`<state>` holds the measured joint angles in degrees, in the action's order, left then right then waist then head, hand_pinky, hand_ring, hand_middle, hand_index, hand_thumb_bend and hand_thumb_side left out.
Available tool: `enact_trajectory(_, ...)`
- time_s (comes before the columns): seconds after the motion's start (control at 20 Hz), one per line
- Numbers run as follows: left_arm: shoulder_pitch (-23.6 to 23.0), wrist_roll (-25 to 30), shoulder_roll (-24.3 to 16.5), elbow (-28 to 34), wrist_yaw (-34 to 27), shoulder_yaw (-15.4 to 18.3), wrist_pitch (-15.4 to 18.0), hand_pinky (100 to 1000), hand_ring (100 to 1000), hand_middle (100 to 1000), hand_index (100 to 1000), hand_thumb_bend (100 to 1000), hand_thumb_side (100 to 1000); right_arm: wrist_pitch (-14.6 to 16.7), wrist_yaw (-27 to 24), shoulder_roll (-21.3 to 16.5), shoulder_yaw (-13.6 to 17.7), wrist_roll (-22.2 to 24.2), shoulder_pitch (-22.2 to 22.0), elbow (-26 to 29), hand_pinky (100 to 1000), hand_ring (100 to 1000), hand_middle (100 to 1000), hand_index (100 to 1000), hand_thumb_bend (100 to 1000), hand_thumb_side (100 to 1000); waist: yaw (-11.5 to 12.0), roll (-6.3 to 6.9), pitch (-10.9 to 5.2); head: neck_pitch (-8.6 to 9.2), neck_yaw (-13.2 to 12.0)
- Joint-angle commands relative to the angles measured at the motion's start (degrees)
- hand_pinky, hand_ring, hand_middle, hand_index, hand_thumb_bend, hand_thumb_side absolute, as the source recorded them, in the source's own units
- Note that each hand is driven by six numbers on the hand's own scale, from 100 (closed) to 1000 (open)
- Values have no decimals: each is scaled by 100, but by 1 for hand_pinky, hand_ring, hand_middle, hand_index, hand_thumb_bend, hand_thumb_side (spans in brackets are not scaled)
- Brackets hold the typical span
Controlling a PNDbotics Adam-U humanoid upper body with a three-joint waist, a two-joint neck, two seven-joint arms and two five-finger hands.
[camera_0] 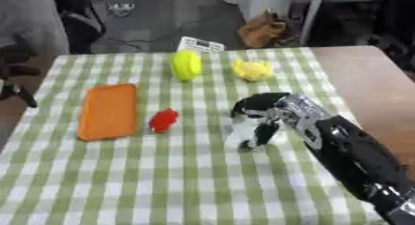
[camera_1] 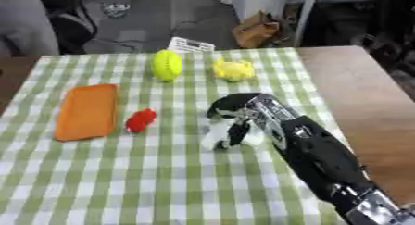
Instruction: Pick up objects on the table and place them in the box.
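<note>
right arm: we reach in from the lower right, forearm slanting up-left | right hand (camera_0: 261, 112): palm down, fingers curled downward | left hand: partly in view at the left edge

Wooden surface (camera_0: 369, 80), bare brown strip along the right side. Rest covered by a green-and-white checked cloth (camera_0: 122, 182). On the cloth: flat orange tray (camera_0: 108, 111) at left, small red object (camera_0: 164, 120) just beside it on the right. Yellow-green ball (camera_0: 186, 65) near the far edge, yellow toy (camera_0: 253, 69) to its right, apart from it. White card (camera_0: 200, 44) at the far edge.
</note>
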<state>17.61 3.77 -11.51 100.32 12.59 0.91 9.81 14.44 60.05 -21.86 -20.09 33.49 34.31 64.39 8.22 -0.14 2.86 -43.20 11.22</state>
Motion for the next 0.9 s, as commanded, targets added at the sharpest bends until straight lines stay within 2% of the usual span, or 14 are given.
enact_trajectory(0.05, 86, 8, -52, 63, -30, -2, 5, 333, 688, 832, 799, 117, 1000, -13, 81, -87, 98, -51, 137, -38, 727, 836, 865, 923, 537, 308, 7, 98, -92, 79, 21)
enact_trajectory(0.3, 85, 8, -50, 61, -33, -3, 7, 333, 688, 832, 799, 117, 1000, -1, 68, -58, 102, -75, 132, -98, 718, 831, 864, 923, 535, 305, 17, 99, -91, 82, 21)
enact_trajectory(0.35, 85, 8, -49, 62, -33, -2, 7, 333, 688, 832, 799, 117, 1000, 1, 64, -53, 103, -77, 128, -105, 662, 784, 855, 918, 527, 287, 19, 98, -91, 82, 22)
enact_trajectory(0.4, 85, 8, -49, 62, -34, -2, 7, 333, 688, 832, 799, 117, 1000, 3, 56, -47, 103, -79, 122, -112, 662, 784, 855, 918, 527, 287, 21, 96, -91, 81, 24)
enact_trajectory(0.45, 84, 8, -49, 62, -35, -4, 7, 333, 688, 832, 799, 117, 1000, 3, 47, -43, 104, -82, 118, -118, 608, 726, 841, 913, 518, 276, 23, 95, -91, 78, 27)
enact_trajectory(0.55, 83, 13, -49, 60, -35, -6, 8, 333, 688, 832, 799, 117, 1000, 4, 28, -39, 105, -87, 113, -130, 604, 721, 840, 913, 516, 275, 26, 92, -92, 73, 34)
enact_trajectory(0.6, 83, 12, -47, 61, -36, -5, 8, 333, 688, 832, 799, 118, 1000, 4, 16, -39, 107, -90, 109, -136, 580, 683, 828, 911, 504, 272, 28, 90, -94, 70, 35)
enact_trajectory(0.9, 82, 17, -45, 62, -39, -8, 9, 333, 688, 832, 799, 118, 1000, 4, -26, -38, 109, -91, 95, -151, 574, 677, 825, 911, 493, 269, 24, 93, -96, 72, 38)
